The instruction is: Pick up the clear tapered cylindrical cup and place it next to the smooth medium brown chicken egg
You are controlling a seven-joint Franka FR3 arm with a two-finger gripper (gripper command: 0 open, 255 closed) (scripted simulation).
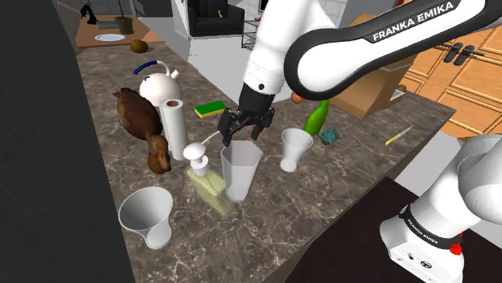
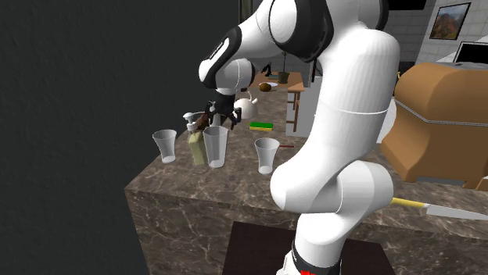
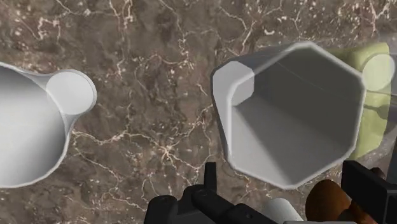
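My hand (image 1: 246,135) hangs empty, fingers spread wide, directly above the clear cup (image 1: 240,170). The cup stands upright on the counter (image 1: 338,185), just beside the green pump bottle (image 1: 207,183). I judge the spread is meant to straddle the cup's rim.

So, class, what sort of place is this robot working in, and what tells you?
Most likely a home kitchen: a dark stone counter carries a white kettle, a green and yellow sponge and a paper towel roll.
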